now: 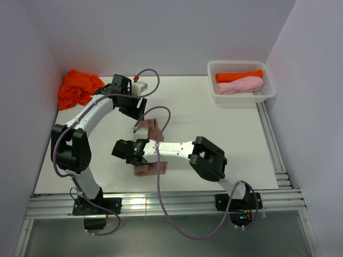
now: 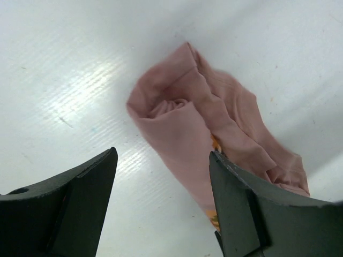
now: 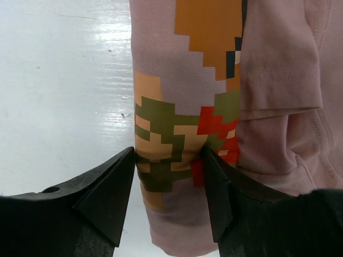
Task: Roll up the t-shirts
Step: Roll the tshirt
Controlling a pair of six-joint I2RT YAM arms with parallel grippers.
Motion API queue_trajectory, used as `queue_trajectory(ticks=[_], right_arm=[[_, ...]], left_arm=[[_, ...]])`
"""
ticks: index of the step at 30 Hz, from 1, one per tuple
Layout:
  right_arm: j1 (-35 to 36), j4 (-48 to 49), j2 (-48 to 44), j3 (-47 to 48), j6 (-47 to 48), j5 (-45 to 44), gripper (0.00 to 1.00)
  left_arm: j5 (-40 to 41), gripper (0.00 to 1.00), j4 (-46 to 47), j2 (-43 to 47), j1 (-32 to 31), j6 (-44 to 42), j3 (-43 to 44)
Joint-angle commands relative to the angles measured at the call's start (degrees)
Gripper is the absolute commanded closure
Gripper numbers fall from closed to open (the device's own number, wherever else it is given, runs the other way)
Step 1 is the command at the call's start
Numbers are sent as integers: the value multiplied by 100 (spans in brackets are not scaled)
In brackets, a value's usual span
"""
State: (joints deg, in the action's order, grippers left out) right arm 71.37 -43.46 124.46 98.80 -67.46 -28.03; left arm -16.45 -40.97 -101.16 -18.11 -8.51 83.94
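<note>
Jaws left and right spread apart, empty, over the pinkish-brown t-shirt.

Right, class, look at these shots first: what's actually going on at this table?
Two robot arms are over a dusty pink t-shirt, which lies loosely rolled mid-table. The left gripper and the right gripper both stand open above it; neither grips it. An orange roll and a light pink roll already lie in the white basket, and a crumpled orange heap waits at the far left corner.

Robot lab cell, plain white walls, aluminium rails
</note>
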Motion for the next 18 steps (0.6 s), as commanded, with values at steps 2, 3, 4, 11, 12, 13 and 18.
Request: queue_trajectory(ticks=[2, 3, 4, 11, 12, 13, 18], right_arm=[[8, -734, 298, 122, -109, -1, 39], [8, -708, 315, 104, -83, 8, 39], [-1, -681, 315, 113, -57, 34, 39], [-62, 308, 79, -473, 259, 420, 60], [-88, 590, -148, -668, 312, 526, 63], [-123, 907, -281, -887, 365, 640, 64], [-475, 3271, -1142, -2487, 515, 1623, 69]], left_arm=[[-490, 25, -385, 44, 325, -168, 351], [-535, 25, -403, 62, 369, -177, 360], [-578, 25, -429, 70, 396, -203, 342], [-746, 24, -394, 316, 624, -414, -106], [-807, 25, -403, 343, 650, -440, -150], [-851, 25, -403, 369, 712, -484, -246], [-1027, 24, -377, 466, 853, -616, -580]])
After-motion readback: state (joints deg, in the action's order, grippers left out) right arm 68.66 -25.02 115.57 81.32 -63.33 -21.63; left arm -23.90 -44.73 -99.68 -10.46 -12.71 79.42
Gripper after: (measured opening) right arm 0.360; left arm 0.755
